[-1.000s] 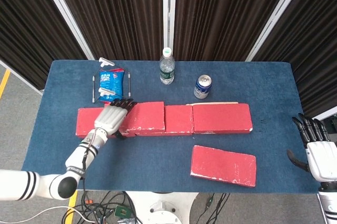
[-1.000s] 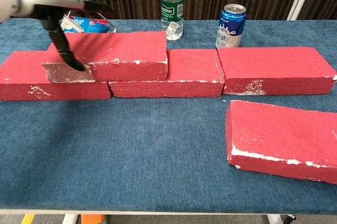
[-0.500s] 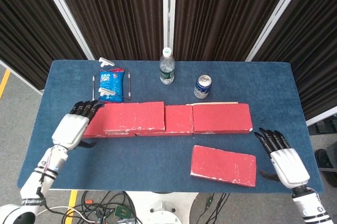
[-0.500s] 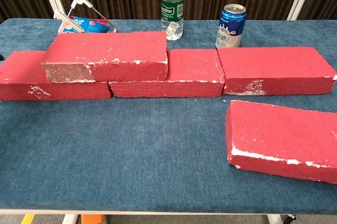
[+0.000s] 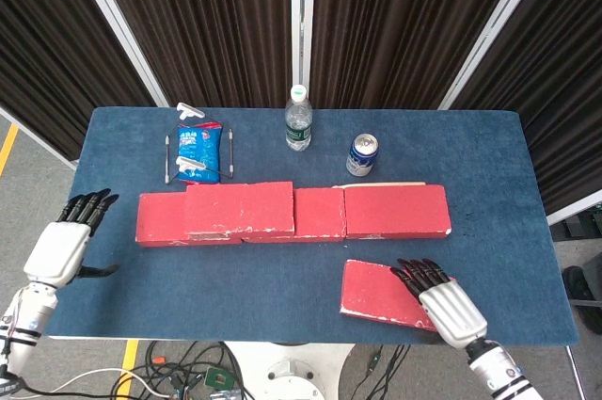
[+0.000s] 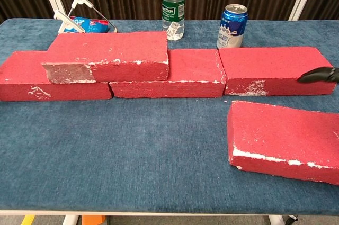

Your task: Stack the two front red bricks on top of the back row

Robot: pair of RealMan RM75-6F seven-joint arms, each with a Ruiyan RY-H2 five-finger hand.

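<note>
One red brick (image 5: 240, 207) (image 6: 108, 54) lies stacked on the back row, across the left brick (image 5: 158, 221) (image 6: 29, 77) and the middle brick (image 5: 320, 212) (image 6: 193, 74). The right back brick (image 5: 395, 210) (image 6: 275, 69) has nothing on it. A single front brick (image 5: 374, 289) (image 6: 286, 135) lies on the blue table at the front right. My right hand (image 5: 442, 304) is open above this brick's right half, fingers stretched forward; the chest view shows only its dark fingertips (image 6: 318, 75). My left hand (image 5: 64, 248) is open over the table's left edge, holding nothing.
Behind the row stand a water bottle (image 5: 298, 122) (image 6: 173, 5) and a blue can (image 5: 362, 155) (image 6: 233, 25). A blue snack bag (image 5: 198, 151) (image 6: 85, 23) with white clips lies at the back left. The blue tablecloth (image 5: 263, 278) shows bare in front of the row.
My left hand has let go of the stacked brick and drawn back left, to the table's left edge. My right hand has come in from the right to over the front brick.
</note>
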